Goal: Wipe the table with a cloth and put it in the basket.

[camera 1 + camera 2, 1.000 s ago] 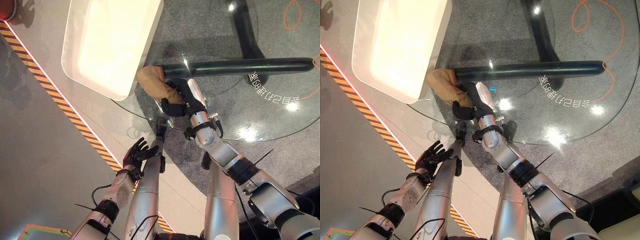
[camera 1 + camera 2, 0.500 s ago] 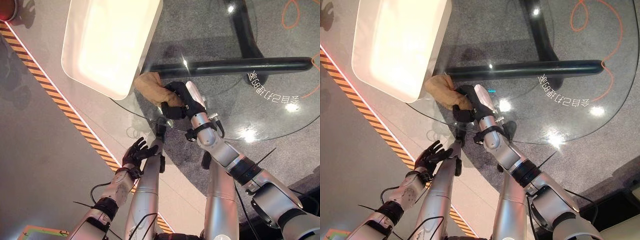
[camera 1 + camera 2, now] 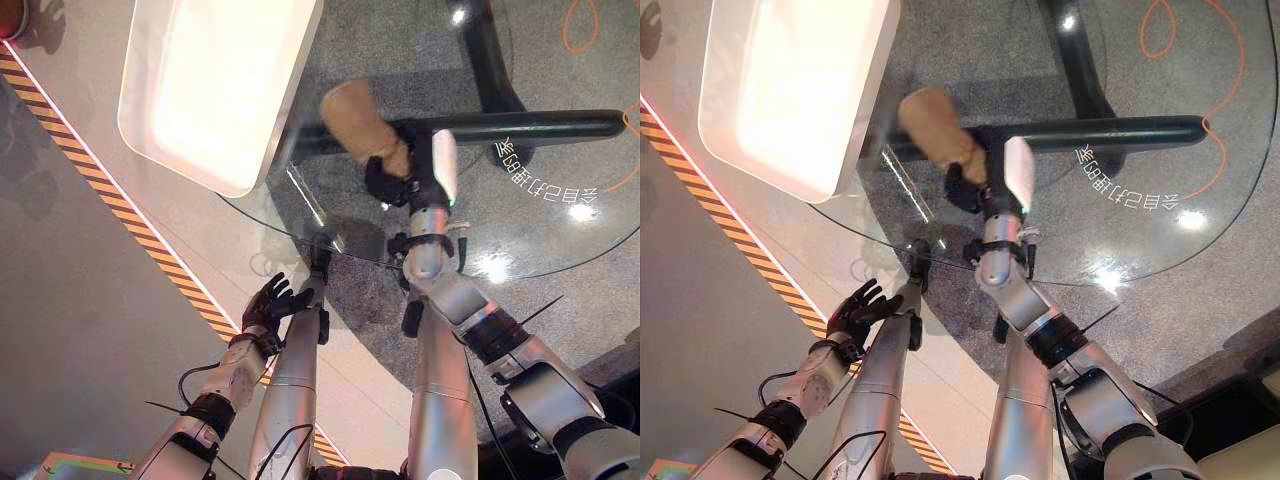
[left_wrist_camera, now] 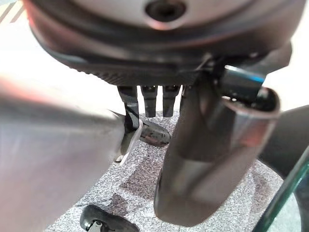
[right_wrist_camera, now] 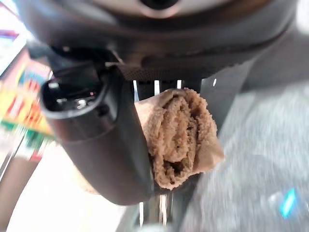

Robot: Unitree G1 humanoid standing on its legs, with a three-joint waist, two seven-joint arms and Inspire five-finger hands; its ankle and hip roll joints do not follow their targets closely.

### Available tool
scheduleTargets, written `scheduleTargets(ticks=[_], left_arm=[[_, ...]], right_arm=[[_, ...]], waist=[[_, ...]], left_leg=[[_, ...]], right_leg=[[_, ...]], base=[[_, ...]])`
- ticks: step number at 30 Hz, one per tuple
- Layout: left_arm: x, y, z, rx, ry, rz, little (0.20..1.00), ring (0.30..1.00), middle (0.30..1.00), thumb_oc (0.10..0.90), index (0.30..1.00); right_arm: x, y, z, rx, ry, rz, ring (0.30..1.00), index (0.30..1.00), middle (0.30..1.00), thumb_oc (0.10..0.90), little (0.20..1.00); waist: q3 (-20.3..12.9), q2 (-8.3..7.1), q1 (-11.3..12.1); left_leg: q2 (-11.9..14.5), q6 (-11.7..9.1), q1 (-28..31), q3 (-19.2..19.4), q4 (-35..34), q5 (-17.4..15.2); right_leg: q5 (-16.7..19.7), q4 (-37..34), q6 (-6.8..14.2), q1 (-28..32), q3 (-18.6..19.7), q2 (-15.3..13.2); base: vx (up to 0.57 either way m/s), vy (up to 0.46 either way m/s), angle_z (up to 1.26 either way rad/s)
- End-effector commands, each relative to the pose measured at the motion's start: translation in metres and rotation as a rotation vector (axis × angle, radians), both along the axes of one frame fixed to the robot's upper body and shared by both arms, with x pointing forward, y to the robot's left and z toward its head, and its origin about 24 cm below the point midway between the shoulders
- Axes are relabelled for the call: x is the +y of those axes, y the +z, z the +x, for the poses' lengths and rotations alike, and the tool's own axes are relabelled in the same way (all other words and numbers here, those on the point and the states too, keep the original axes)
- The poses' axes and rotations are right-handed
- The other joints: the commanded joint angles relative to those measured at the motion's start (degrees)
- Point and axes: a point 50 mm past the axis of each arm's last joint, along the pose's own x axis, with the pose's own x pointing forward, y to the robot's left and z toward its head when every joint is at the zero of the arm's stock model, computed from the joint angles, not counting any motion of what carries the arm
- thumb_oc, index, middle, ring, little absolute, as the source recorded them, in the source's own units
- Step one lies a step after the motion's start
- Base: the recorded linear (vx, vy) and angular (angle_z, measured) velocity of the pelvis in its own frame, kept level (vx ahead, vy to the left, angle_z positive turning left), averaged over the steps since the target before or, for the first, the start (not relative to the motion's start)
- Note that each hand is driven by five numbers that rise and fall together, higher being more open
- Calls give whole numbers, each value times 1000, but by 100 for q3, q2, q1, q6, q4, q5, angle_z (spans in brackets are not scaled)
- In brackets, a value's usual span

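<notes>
A brown cloth [image 3: 355, 122] is bunched in my right hand [image 3: 408, 178], which is shut on it and held low over the round glass table [image 3: 520, 215]. The cloth sticks up and to the left out of the hand, close to the right edge of the white basket [image 3: 215, 90]. In the right wrist view the rolled cloth [image 5: 181, 135] is gripped between the thumb [image 5: 104, 140] and the fingers. My left hand [image 3: 272, 303] hangs low beside the table's near edge, below the glass, fingers relaxed and holding nothing.
The white basket stands on the table's left side, partly over its edge. A dark table leg bar [image 3: 540, 125] shows through the glass. An orange-and-black striped line [image 3: 120, 200] runs across the floor at the left. An orange line is printed on the glass at the far right.
My right hand has moved the cloth low over the glass and turned, carrying it forward and to the right. The left hand has stayed in place.
</notes>
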Motion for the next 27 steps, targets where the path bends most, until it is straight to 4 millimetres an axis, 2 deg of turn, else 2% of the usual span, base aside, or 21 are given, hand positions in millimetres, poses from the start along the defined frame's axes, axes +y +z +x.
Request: scheduleTargets(ticks=[1, 8, 11, 16, 18, 27], left_arm=[[-40, -20, -24, 55, -112, -88, 900, 900, 900, 800, 900], [-29, -24, -30, 54, -104, -85, 900, 900, 900, 800, 900], [-24, -26, -34, 50, -106, -87, 900, 900, 900, 800, 900], [-20, -26, -36, 44, -106, -86, 900, 900, 900, 800, 900], [-18, -26, -36, 39, -103, -86, 900, 900, 900, 800, 900], [-12, -24, -37, 25, -89, -88, 900, 900, 900, 800, 900]], right_arm=[[-56, 32, -2, -145, -266, -7, 300, 300, 300, 100, 200], [-98, 44, -4, -184, -454, 28, 300, 300, 300, 100, 200], [-122, 48, -10, -207, -566, 66, 300, 300, 300, 100, 200], [-144, 48, -17, -234, -684, 158, 300, 300, 300, 100, 200], [-158, 46, -23, -272, -731, 246, 300, 300, 300, 100, 200], [-188, 45, -40, -406, -830, 422, 300, 300, 300, 100, 200]], waist=[[-95, 155, -103], [-95, 161, -78], [-95, 157, -81], [-95, 134, -88], [-95, 121, -110], [-95, 110, -153]], left_leg=[[-208, 333, -289, 768, 434, -398], [-230, 340, -286, 718, 370, -404], [-240, 352, -287, 707, 315, -398], [-238, 354, -281, 695, 289, -403], [-235, 345, -274, 696, 266, -405], [-244, 340, -176, 707, 165, -400]], right_leg=[[720, -648, 178, -148, 66, 530], [730, -701, 185, -148, 89, 580], [739, -774, 180, -139, 96, 617], [743, -832, 182, -107, 87, 640], [750, -884, 180, -82, 86, 647], [801, -1051, 186, 40, 89, 660]], base=[[0, 0, 0], [1, -1, -1], [0, 0, 0], [0, 0, 0], [0, 0, 0], [-12, -4, -3]])
